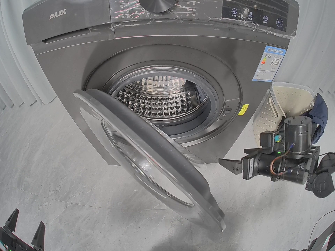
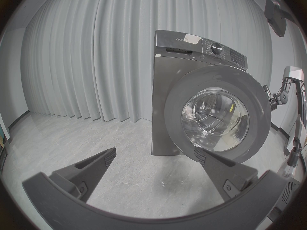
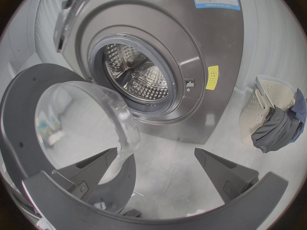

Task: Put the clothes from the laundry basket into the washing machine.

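Note:
The grey washing machine (image 1: 157, 49) stands with its round door (image 1: 150, 157) swung wide open; the steel drum (image 1: 157, 98) holds no clothes. A cream perforated laundry basket (image 1: 286, 101) sits on the floor to the machine's right, with a dark blue garment (image 1: 319, 114) draped over its rim. In the right wrist view the basket (image 3: 275, 93) carries a grey garment (image 3: 276, 130) and a blue one (image 3: 300, 107). My right gripper (image 1: 228, 164) hangs open and empty in front of the basket, beside the machine's lower right corner. My left gripper (image 1: 28, 218) is low at the near left, open and empty.
The open door (image 3: 32, 112) juts out over the pale tiled floor (image 1: 52, 164) between my two arms. White curtains (image 2: 80, 64) hang behind and beside the machine (image 2: 179, 80). Open floor lies left of the machine.

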Tool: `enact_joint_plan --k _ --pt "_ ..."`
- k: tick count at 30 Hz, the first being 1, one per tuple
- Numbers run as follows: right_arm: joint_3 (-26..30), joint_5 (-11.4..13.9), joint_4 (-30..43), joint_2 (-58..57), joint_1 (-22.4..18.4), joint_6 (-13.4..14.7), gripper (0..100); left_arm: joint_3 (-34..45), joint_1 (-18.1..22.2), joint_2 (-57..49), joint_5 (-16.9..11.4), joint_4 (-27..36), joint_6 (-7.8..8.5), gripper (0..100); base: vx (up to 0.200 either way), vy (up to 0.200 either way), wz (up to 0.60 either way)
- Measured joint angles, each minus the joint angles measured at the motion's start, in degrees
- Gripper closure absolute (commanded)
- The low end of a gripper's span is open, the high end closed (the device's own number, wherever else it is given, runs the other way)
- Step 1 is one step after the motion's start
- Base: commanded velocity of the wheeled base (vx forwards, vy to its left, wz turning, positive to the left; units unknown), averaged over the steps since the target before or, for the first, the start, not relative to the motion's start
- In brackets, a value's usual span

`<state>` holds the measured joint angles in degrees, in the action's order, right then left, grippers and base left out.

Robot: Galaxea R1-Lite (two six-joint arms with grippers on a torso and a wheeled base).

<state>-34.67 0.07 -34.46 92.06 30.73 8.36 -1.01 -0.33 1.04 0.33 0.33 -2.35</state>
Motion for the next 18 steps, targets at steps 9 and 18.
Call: enact_joint_plan --k 9,18 --pt "-7.69 -1.22 0.15 8.46 0.51 0.11 0 0.00 -0.02 0.00 0.00 0.02 0.00 0 0.000 0.000 0.00" --pt "-7.14 -1.13 0.28 10.23 5.57 0.55 0 0.00 -0.02 -0.02 0.00 0.00 0.00 0 0.000 0.000 0.00"
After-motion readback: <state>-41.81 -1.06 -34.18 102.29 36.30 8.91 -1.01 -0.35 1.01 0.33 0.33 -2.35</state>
